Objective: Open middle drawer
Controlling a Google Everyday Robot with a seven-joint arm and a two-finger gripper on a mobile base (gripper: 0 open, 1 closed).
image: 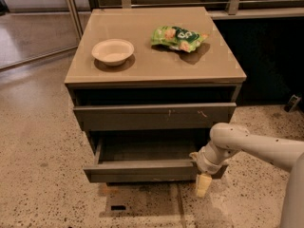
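1. Gripper (203, 175) is nearest, low at the front right corner of the cabinet (156, 65), touching the right end of the middle drawer (140, 171). It is open and does not grasp the front, only rests against it.
2. The pale arm (259, 147) comes from the right of the cabinet and bends down to that corner.
3. The middle drawer stands partly out of the cabinet front, and its dark inside shows behind the flat front. I judge the task is well advanced but not finished.
4. To do this step well, the pull should go straight away from the cabinet front. The contact is at one end, so a sideways pull may turn the drawer and jam it. Slow, level movement is better, stopping before the drawer leaves the cabinet.
5. Above it, the top drawer (152, 116), with small pale marks, looks slightly out of the cabinet front too; the arm should stay below it.
6. On the cabinet top, a white bowl (112, 51) sits on the left and a green snack bag (178, 37) on the right, farther back. A jerk could shake them.
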